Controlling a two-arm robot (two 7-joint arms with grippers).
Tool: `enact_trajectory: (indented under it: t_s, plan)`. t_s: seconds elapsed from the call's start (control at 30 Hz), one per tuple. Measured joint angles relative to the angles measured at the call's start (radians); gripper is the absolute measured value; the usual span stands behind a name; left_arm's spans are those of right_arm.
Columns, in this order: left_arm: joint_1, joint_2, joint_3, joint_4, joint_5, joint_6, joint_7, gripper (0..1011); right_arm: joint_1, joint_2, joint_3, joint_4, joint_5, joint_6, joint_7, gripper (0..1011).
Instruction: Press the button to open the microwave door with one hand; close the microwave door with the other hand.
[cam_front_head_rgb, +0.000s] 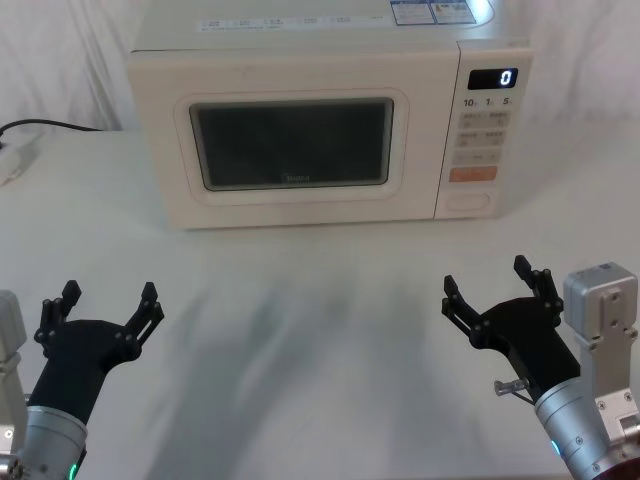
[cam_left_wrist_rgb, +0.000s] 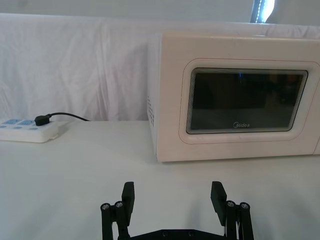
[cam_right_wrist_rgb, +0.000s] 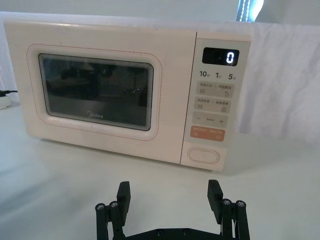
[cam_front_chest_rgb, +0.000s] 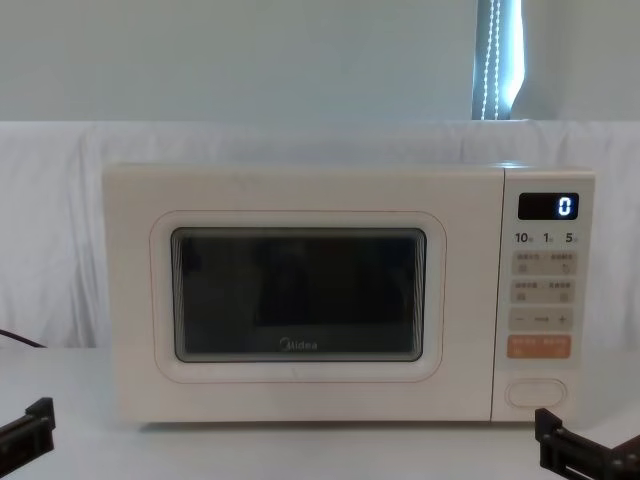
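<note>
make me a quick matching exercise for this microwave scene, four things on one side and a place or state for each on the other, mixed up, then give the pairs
Things:
1. microwave door
2. button
3. left gripper
4. right gripper

Place or state:
a. open, low before the control panel
b. shut flush
c. bottom of the panel, under the orange key
d. open, low before the door's side

Pairs: 1-b, 2-c, 3-d, 4-a

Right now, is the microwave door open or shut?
Shut: the microwave door lies flush with the control panel, no gap showing.

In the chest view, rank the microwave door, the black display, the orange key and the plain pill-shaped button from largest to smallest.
1. microwave door
2. black display
3. orange key and button: they look alike in size, so no ranking.
</note>
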Motion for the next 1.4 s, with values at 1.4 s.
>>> enact_trajectory:
  t_s: [1.4]
  plan:
    - [0.0, 0.0, 0.0, 0.0, 0.0, 0.0, 0.0, 1001, 0.0, 0.0, 0.0, 0.0, 0.0, 0.0, 0.0, 996]
